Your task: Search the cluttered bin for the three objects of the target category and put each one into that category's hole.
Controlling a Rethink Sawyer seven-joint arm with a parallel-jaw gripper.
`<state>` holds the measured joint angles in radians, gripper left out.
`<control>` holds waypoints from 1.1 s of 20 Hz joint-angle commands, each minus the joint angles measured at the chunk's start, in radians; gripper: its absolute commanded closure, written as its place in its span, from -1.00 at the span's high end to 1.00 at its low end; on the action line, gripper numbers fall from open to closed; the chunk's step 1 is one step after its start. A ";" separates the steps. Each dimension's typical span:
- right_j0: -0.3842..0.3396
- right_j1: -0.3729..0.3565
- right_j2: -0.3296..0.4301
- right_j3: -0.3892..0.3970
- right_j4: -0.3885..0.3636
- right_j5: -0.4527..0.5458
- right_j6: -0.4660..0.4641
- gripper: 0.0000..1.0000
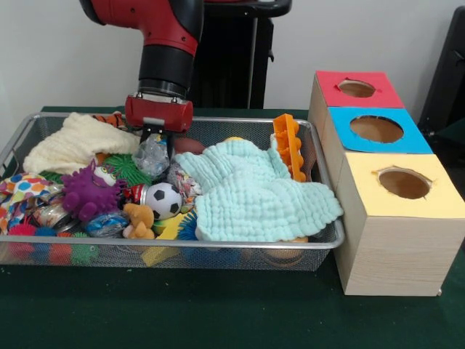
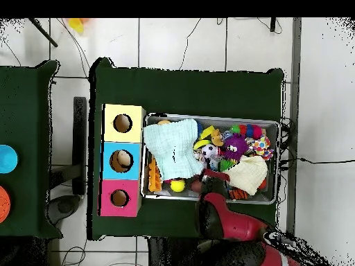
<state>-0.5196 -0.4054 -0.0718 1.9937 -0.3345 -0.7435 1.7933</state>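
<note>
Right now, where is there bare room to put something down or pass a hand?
Bare green table lies in front of the basket and boxes; overhead, also beyond the basket's far rim. Inside the basket it is packed: toys left, a mint cloth right, the gripper low among them.

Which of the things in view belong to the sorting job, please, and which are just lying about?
Job: wire bin, blue-topped box's hole, gripper down among the bin's toys.
Lying about: red-topped box, yellow-topped box, pale green cloth, cream cloth.
</note>
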 commanded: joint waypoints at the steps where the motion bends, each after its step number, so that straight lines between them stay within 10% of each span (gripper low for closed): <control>1: 0.032 -0.051 0.041 -0.011 0.055 0.070 0.181 -1.00; 2: 0.032 -0.043 0.034 -0.017 0.051 0.031 0.188 1.00; 22: 0.069 -0.029 0.001 -0.024 0.064 -0.017 0.181 1.00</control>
<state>-0.4523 -0.4391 -0.0914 2.0111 -0.3180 -0.7434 1.7933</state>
